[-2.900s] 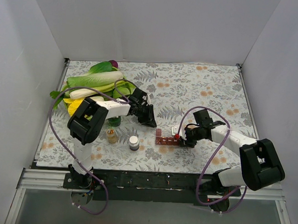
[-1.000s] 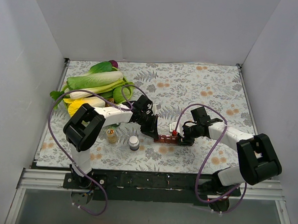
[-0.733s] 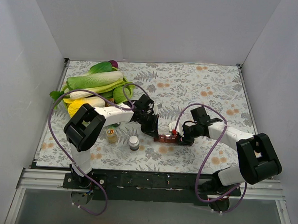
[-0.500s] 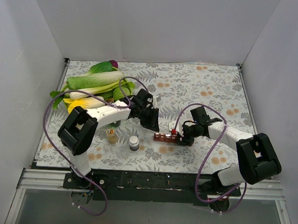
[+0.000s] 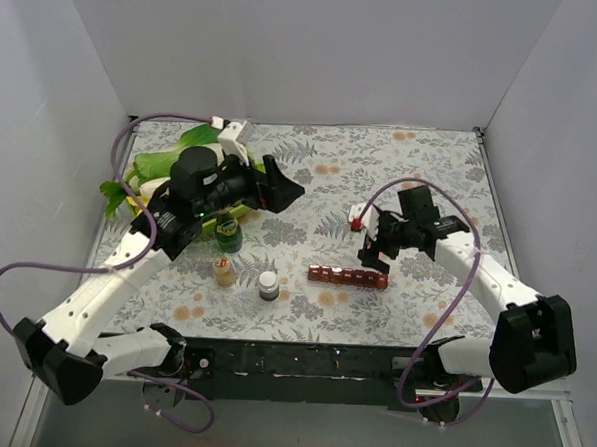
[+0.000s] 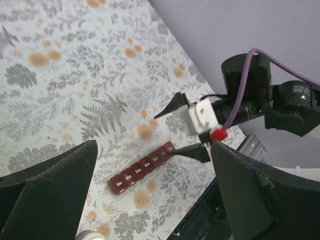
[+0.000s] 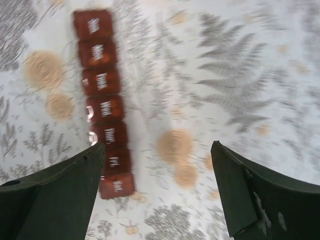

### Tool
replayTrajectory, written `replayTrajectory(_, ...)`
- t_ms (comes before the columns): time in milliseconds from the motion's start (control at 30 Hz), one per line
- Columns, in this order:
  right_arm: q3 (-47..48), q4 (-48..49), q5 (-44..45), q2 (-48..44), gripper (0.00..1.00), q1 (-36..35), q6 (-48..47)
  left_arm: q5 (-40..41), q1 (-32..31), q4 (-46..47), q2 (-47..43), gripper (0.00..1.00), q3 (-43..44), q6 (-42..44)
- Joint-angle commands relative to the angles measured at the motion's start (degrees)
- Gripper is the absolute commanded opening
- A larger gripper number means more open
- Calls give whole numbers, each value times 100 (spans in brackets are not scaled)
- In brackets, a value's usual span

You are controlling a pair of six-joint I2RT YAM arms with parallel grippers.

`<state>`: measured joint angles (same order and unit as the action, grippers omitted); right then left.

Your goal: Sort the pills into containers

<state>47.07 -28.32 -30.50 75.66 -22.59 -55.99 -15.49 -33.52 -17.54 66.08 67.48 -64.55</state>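
Note:
The containers (image 5: 348,277) are a dark red strip of day-labelled compartments lying flat on the floral cloth, all lids down. The strip also shows in the left wrist view (image 6: 142,167) and the right wrist view (image 7: 102,100). No pills show loose; any inside are hidden. My left gripper (image 5: 285,188) hangs high over the cloth, open and empty (image 6: 154,147). My right gripper (image 5: 366,242) hovers just above the strip's right end, open and empty (image 7: 157,147), touching nothing.
A green bottle (image 5: 229,235), a small amber bottle (image 5: 223,272) and a grey bottle with a white cap (image 5: 268,284) stand left of the strip. Leafy vegetables (image 5: 181,165) are piled at the back left. White walls close in three sides.
Both grippers opened and lifted off the strip. The left arm swung up and back toward the vegetables; the right one rose slightly. The strip now lies free.

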Motion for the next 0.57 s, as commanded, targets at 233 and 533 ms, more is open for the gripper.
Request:
replayTrajectory(233, 1848, 943, 2504, -2072, 98, 791, 4393, 1021, 73, -838, -1282, 98, 318, 769)
replayTrajectory(533, 2666, 634, 2760, -2029, 98, 1116, 4860, 1144, 65, -1313, -1484, 98, 740, 918)
